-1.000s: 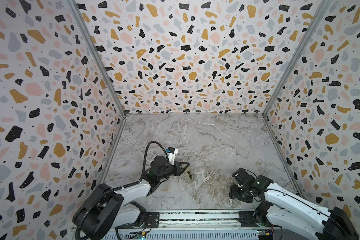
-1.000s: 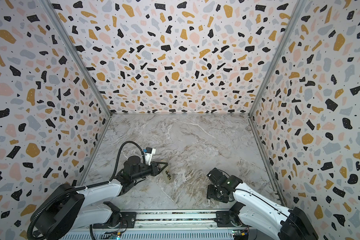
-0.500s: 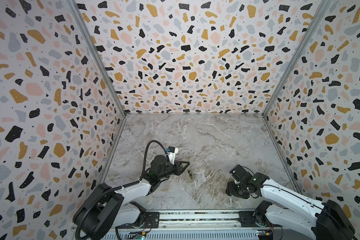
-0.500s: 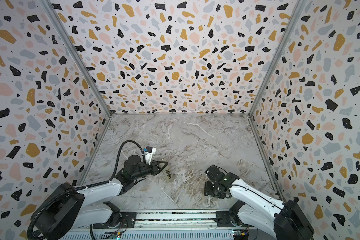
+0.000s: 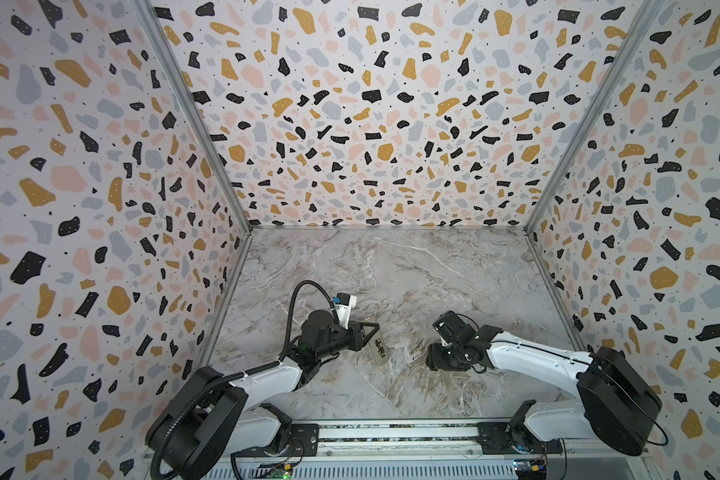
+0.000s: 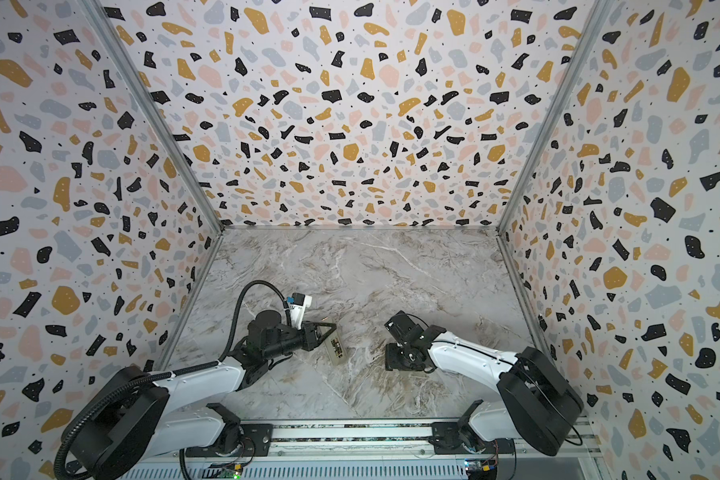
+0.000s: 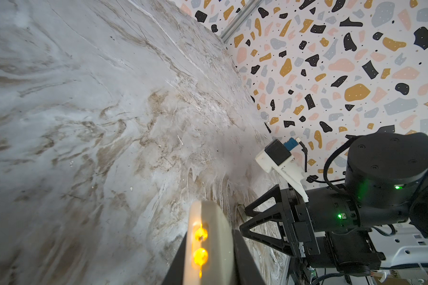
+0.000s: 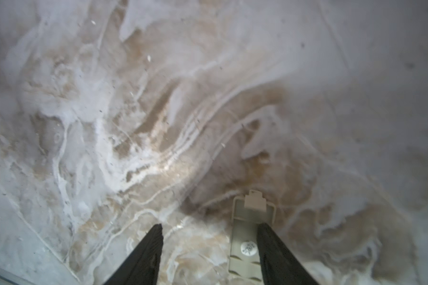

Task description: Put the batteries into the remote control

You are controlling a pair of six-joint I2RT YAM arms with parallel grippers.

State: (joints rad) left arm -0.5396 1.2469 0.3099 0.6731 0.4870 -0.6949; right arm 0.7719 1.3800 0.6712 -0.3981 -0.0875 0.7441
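Note:
My left gripper [image 5: 371,333] is shut on the remote control [image 5: 378,348], holding it well above the marble floor. In the left wrist view the pale remote [image 7: 215,237] sits between the fingers, and two orange lights glow at its end. A small dark patch [image 6: 336,345] shows on its upturned face; I cannot tell whether it is the batteries. My right gripper [image 8: 209,225] points down at the floor, open. The flat grey cover piece [image 8: 251,237] lies on the floor against the inside of one finger.
Terrazzo-patterned walls [image 5: 371,124] close in the marble floor [image 5: 391,270] on three sides. A metal rail [image 5: 391,432] with both arm bases runs along the front edge. The right arm [image 7: 331,217] fills one side of the left wrist view.
My right gripper has moved left across the floor towards the middle, and its jaws have narrowed slightly. My left gripper and the remote have stayed in place.

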